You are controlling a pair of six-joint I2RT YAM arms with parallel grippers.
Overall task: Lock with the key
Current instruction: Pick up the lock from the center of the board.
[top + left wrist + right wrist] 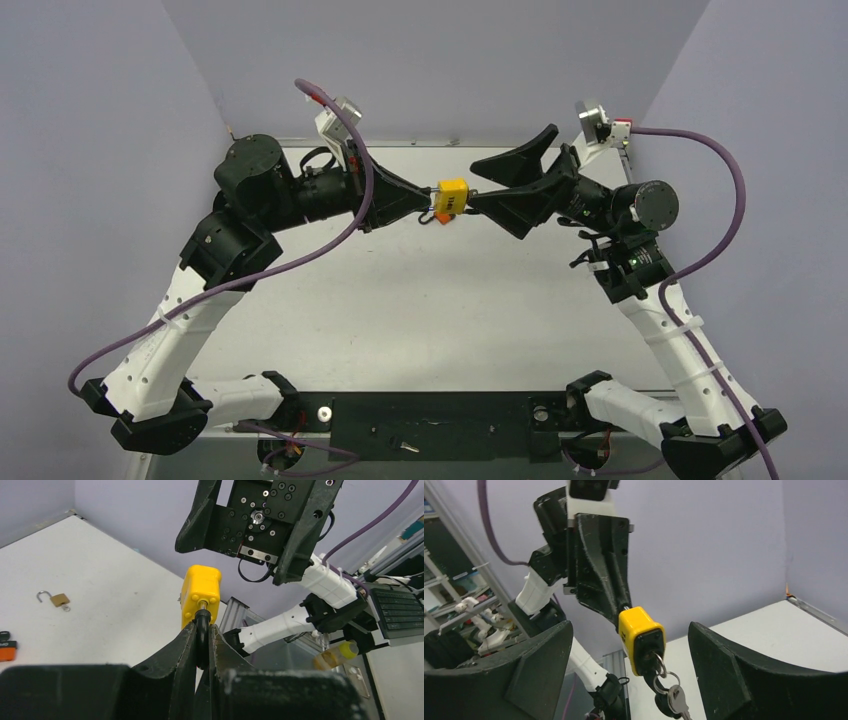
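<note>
A yellow padlock (pixel 452 196) hangs in the air above the far part of the table, between my two grippers. My left gripper (pixel 202 632) is shut on its black shackle (pixel 202 622), with the yellow body (pixel 201 592) sticking out past the fingertips. In the right wrist view the padlock (pixel 640 640) shows its black keyhole face. A key sits in that keyhole, and a ring with a silver key (pixel 679 700) dangles from it. My right gripper (pixel 630 630) is open, one finger on each side of the padlock and touching neither it nor the keys.
A small brass padlock (pixel 58 599) with its shackle open lies on the white table (pixel 100 580) to the right. An orange and black item (pixel 7 650) sits near the middle of the table's far part. Purple walls enclose the table on three sides.
</note>
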